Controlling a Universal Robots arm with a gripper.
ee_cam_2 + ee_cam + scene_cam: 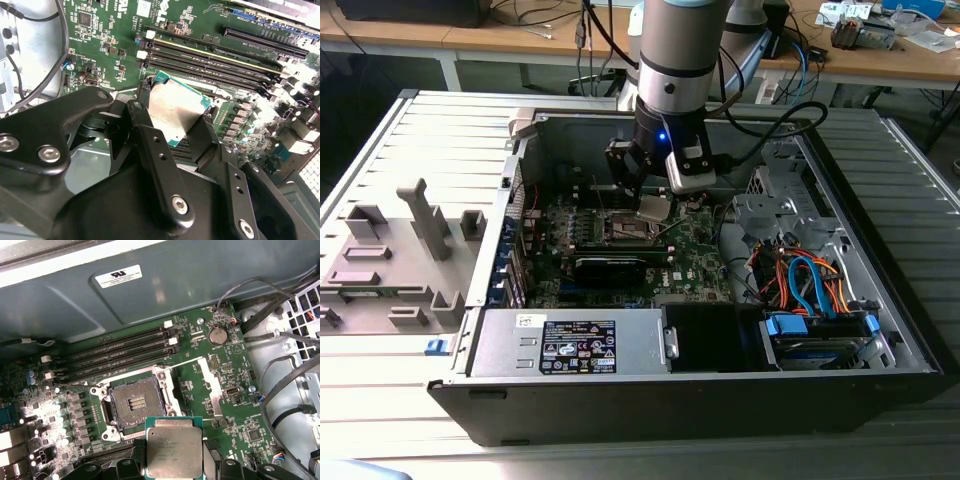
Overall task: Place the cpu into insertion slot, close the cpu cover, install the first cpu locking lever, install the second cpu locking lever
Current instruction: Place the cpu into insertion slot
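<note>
Cpu (pixel 174 450) held near bare insertion slot (pixel 134 402)
It is pinched by its edges in the claw (pixel 173 120) and kept level for seating; cpu cover (pixel 212 385) is laid open, slot exposed

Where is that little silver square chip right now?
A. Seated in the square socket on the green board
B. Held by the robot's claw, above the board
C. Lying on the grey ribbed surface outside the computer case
B: in the second wrist view the gripper clamps the cpu by two opposite edges, and in the first wrist view the insertion slot lies open with nothing in it.
</note>
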